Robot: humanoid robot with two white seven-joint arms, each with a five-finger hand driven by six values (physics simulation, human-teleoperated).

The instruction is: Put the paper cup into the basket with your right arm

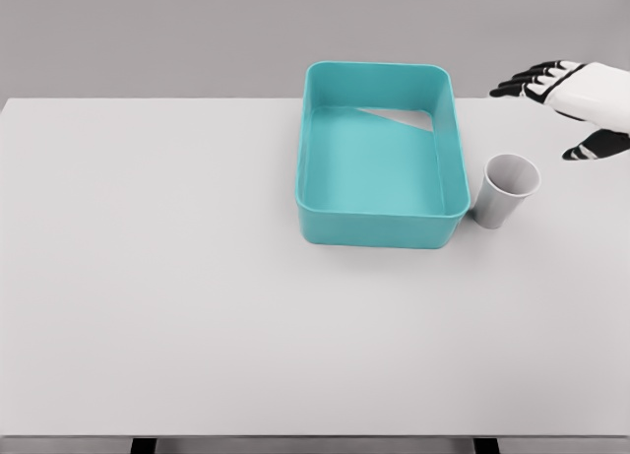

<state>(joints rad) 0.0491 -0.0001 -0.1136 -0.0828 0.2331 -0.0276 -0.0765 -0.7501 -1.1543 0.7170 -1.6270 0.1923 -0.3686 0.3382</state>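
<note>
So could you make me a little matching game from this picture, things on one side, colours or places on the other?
Things:
1. basket
2. paper cup
3. right hand
4. table

Descriptions:
A. white with black fingers, spread open at the picture's far right
B. teal, rectangular, nothing inside it
C. light grey, flat, carries the other things
D. white, upright, just right of the teal thing

Pairs: 1-B, 2-D, 3-A, 4-C
</note>
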